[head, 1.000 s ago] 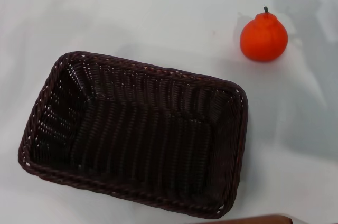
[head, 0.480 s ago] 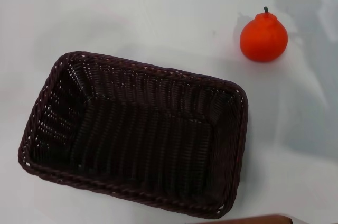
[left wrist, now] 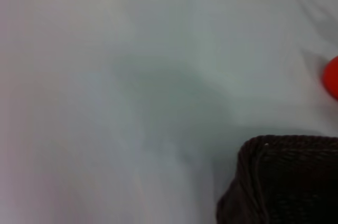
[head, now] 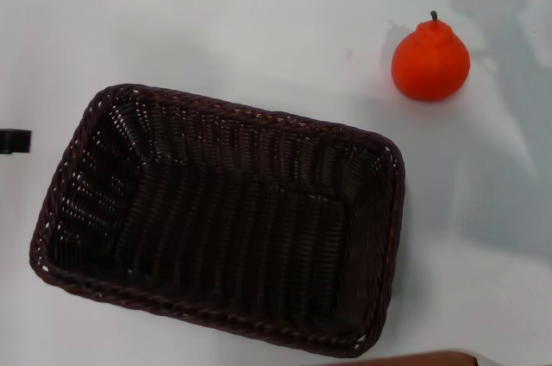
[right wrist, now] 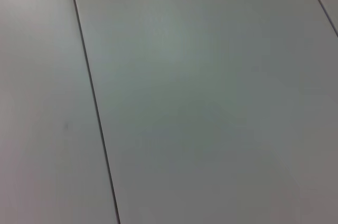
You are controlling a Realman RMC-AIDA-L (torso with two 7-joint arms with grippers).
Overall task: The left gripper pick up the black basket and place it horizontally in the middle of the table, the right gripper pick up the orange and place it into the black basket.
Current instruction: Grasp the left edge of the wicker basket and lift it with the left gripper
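Observation:
The black basket (head: 224,219) lies on the white table (head: 259,29) in the head view, at lower centre-left, turned slightly askew and empty. The orange (head: 430,60) stands upright on the table at the upper right, apart from the basket. Only the narrow black tip of my left gripper (head: 14,141) shows at the left edge, just left of the basket's left rim. The left wrist view shows a corner of the basket (left wrist: 285,182) and an edge of the orange (left wrist: 332,78). My right gripper is out of view.
A brown edge (head: 414,358) shows at the bottom of the head view. The right wrist view shows only plain grey panels with dark seams (right wrist: 90,92). Arm shadows fall on the table at the upper right.
The tip of my left gripper has come into the head view at the left edge. The basket and the orange have not moved.

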